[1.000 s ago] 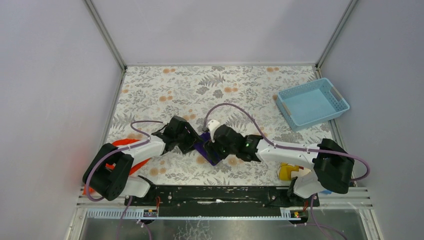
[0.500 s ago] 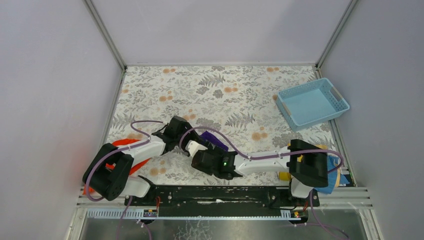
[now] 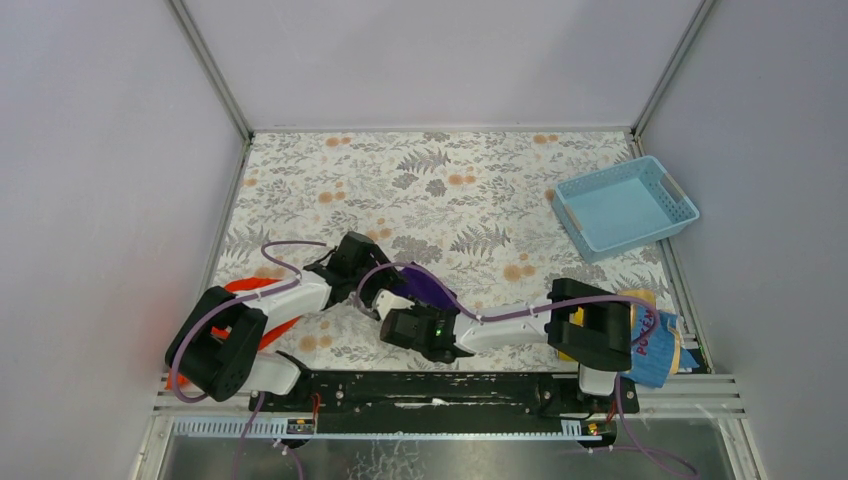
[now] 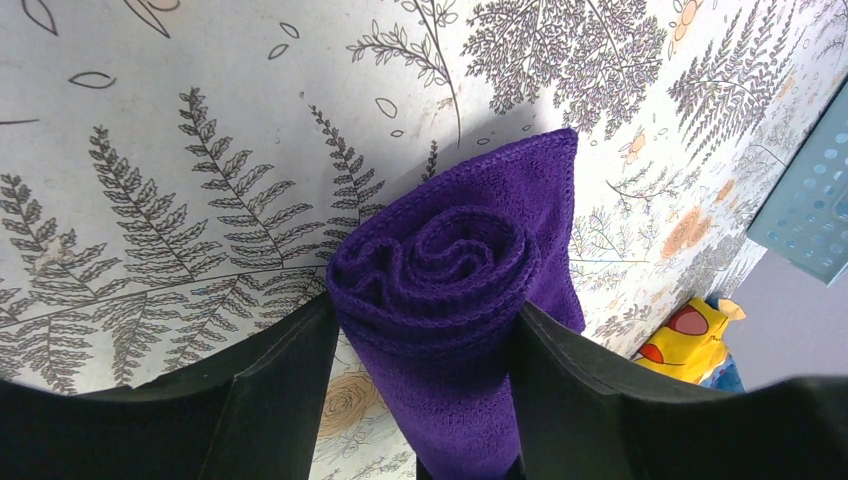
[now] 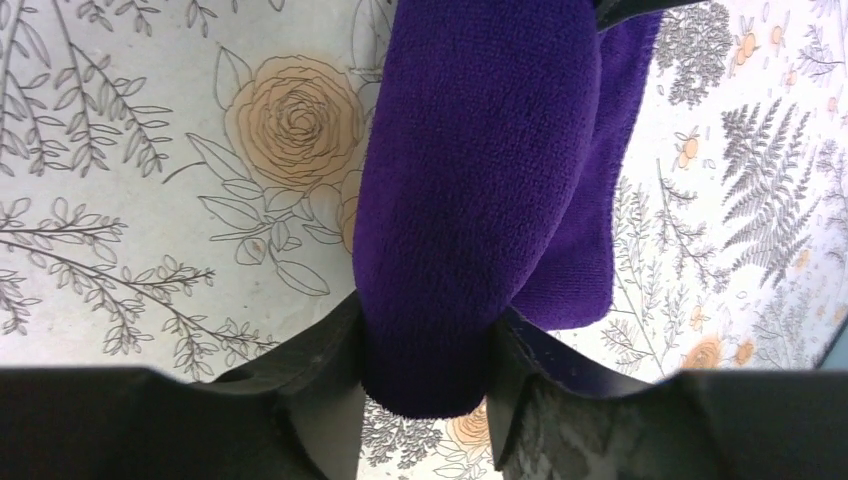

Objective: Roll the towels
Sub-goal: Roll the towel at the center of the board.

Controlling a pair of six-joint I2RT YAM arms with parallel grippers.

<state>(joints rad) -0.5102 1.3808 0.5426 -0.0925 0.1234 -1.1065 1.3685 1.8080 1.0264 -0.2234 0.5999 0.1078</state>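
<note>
The purple towel [image 3: 428,285] is a short roll lying on the floral table, just in front of the arms. In the left wrist view its spiral end [image 4: 440,270] faces the camera, and my left gripper [image 4: 425,310] is shut on it, one finger pressed against each side. My right gripper [image 5: 428,320] is shut on the other end of the same roll [image 5: 470,190], with a loose flap hanging off to the right. From above, the left gripper [image 3: 385,280] and the right gripper [image 3: 412,308] meet at the roll. The orange-red towel [image 3: 250,290] lies mostly hidden under the left arm.
A light blue basket [image 3: 625,205] stands at the back right. A yellow-and-blue printed cloth [image 3: 655,345] lies by the right arm's base. The enclosure walls rise close on the left, back and right.
The right arm lowered and turned its gripper at the purple roll, and its jaws closed on the roll. The left gripper kept its grip and place.
</note>
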